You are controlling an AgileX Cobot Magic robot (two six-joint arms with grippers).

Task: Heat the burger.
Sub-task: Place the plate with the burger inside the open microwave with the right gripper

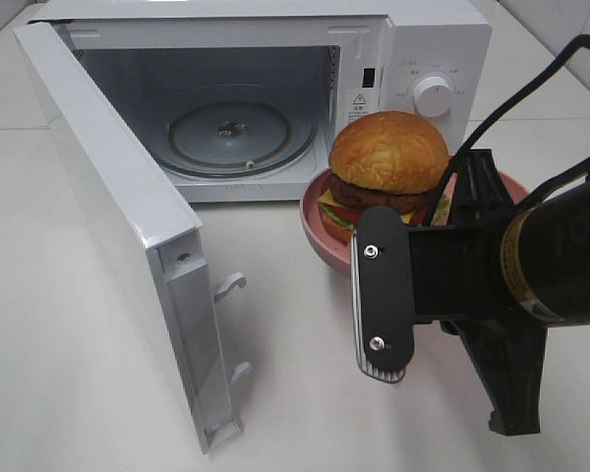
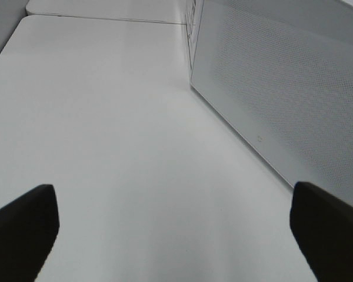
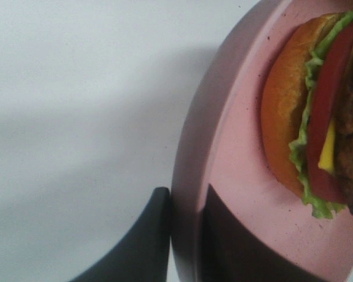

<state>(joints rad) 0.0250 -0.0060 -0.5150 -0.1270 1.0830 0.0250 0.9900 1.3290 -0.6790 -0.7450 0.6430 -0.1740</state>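
- My right gripper (image 3: 185, 191) pinches the right rim of the plate (image 1: 320, 231), one jaw inside it and one outside.
- The burger (image 1: 388, 152) sits on that plate, just in front of the microwave (image 1: 413, 49), toward its right side.
- The door (image 1: 108, 197) stands open to the left, and the turntable (image 1: 241, 133) shows inside.
- My left gripper (image 2: 173, 194) is spread wide above the desk (image 2: 106, 117), left of the door.

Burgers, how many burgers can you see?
1. The burger sits on the pink plate, right in front of the open microwave. The microwave's inside holds none. The robot arm covers some of the table, so I can't check there.
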